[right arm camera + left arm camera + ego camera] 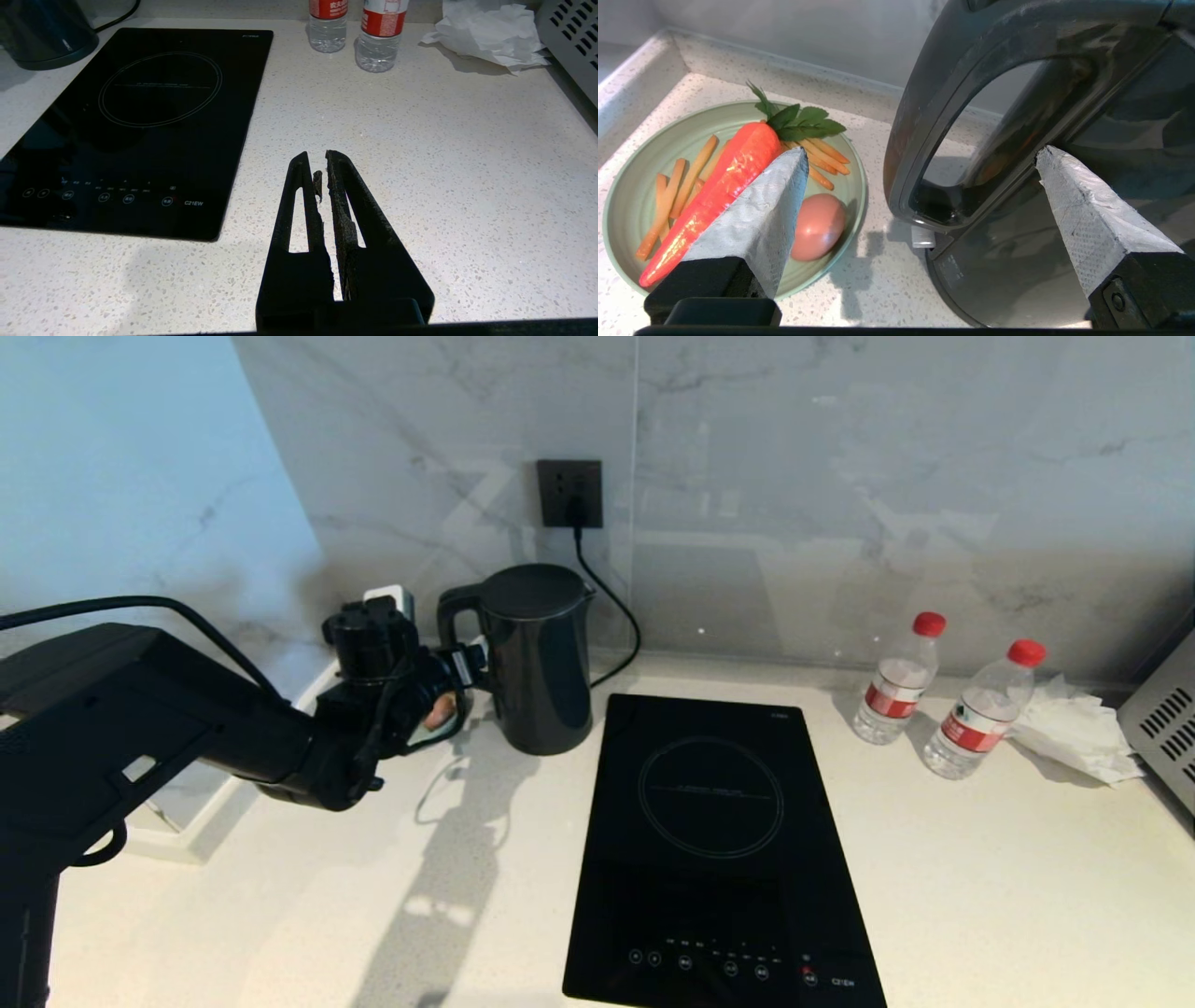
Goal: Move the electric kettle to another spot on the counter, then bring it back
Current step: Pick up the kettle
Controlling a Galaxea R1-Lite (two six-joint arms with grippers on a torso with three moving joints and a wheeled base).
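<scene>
The glossy black electric kettle [541, 663] stands upright at the back of the speckled off-white counter [934, 859], beside the wall. Its loop handle [455, 607] faces my left arm. My left gripper [464, 674] is level with that handle and wide open. In the left wrist view the handle [915, 116] lies between the spread fingers of the left gripper [920, 151], with neither finger touching it. One fingertip [1057, 172] sits in front of the kettle body [1125, 116]. My right gripper [315, 156] hangs shut and empty over bare counter [444, 163].
A black induction hob [709, 840] lies right of the kettle. Two water bottles [898, 679], a crumpled tissue [1074, 728] and a vented grey appliance [1162, 728] stand at the right. A green plate [640, 158] with a carrot [733, 172] and an egg [817, 226] sits left of the kettle.
</scene>
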